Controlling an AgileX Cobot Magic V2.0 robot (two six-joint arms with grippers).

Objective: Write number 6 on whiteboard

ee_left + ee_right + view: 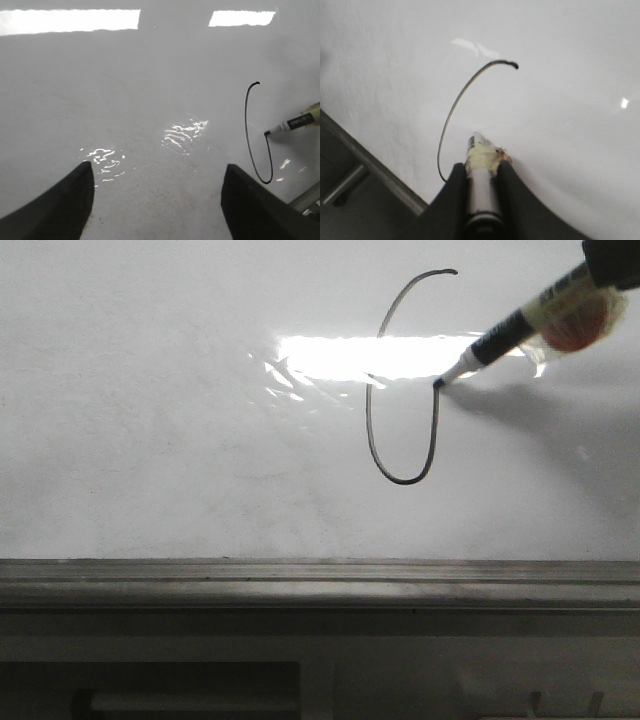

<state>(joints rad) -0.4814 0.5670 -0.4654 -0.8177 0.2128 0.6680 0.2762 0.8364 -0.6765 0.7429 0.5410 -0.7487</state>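
The whiteboard (pixel 150 440) fills the front view. On it is the number 6 (pixel 372 430), a thin black line with a curved tail on top and a tall narrow loop, open at its top. It also shows in the left wrist view (pixel 247 135) and the right wrist view (pixel 455 107). My right gripper (pixel 481 167) is shut on a marker (pixel 510 335) wrapped with tape. The marker tip (pixel 439 385) touches the board at the loop's upper right end. My left gripper (pixel 157 175) is open and empty above the board, left of the line.
A bright rectangular glare (pixel 370 355) crosses the board behind the line. A grey metal ledge (pixel 300 580) runs along the board's near edge, also seen in the right wrist view (pixel 365 160). Faint grey smudges mark the board.
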